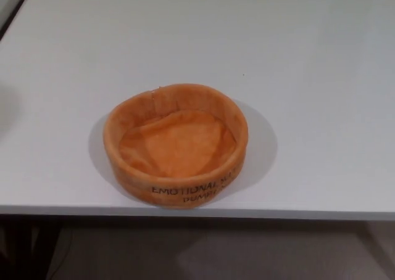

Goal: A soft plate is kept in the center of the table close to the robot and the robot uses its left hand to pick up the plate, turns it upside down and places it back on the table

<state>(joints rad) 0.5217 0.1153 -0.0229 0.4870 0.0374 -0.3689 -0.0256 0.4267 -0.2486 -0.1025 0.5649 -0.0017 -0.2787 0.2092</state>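
One orange soft plate (176,145), opening up, black lettering outside, near table (308,76) edge; neither hand visible.

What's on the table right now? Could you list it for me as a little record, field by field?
Object: soft orange plate, round with a raised fabric wall
Orientation: right way up, opening facing upward
Contents: nothing inside
Markings: black lettering on the near outer wall, partly readable as "EMOTIONAL"
Position: near the front edge of the white table, about centre
Robot hands: neither is in view
Task stage: the plate is not yet turned upside down
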